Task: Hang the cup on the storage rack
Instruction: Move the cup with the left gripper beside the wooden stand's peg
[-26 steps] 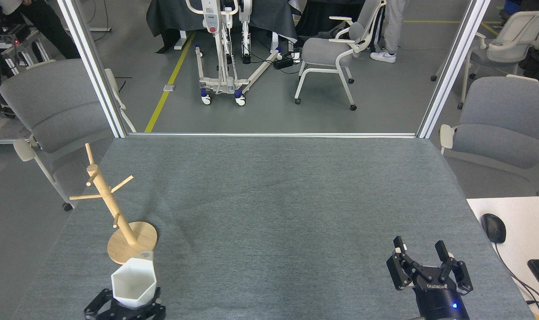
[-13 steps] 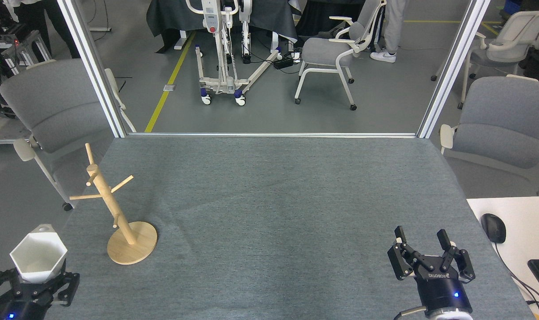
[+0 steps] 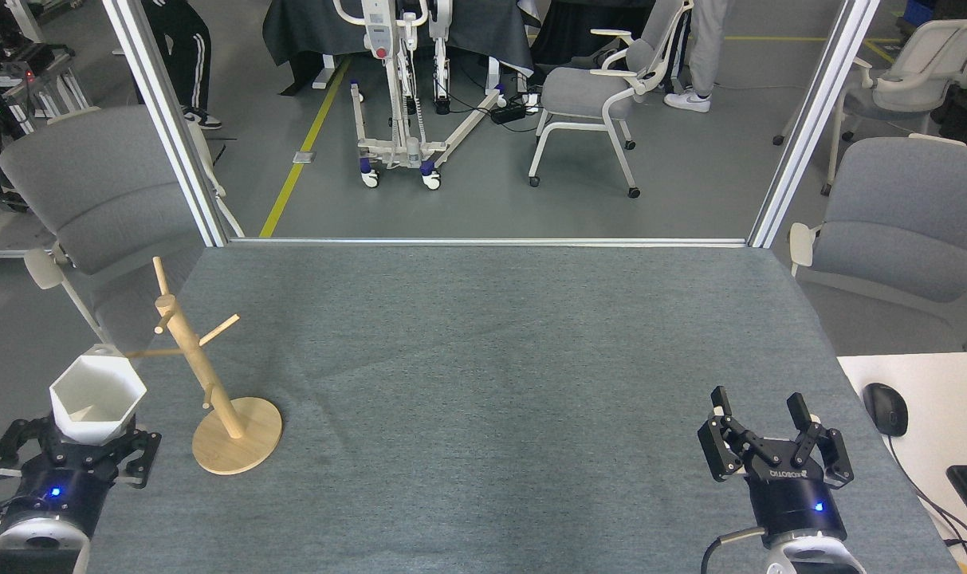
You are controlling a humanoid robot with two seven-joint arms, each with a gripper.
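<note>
The cup [image 3: 98, 397] sits upright in my left claw [image 3: 72, 446], mouth up, clamped around its narrow base, and it hangs at the left edge of the worktop [image 3: 499, 383], just left of the storage rack [image 3: 204, 375]. Half a second ago it was lower and further out to the left; a second ago it was down in front of the rack's round base. So I have swung it out and then brought it up and back in, and now its handle tab, on the far rim, lies right at the tip of the rack's long left-pointing peg. Whether the peg tip touches the tab or is just short of it I cannot tell from here. I judge this to be the lining-up step: the ring hole must meet that peg end and slide along it before I let go, and a small miss could push the light rack over. My right claw [image 3: 762, 438] hovers released, jaws apart, over the near right of the worktop, holding nothing and well apart from everything.
</note>
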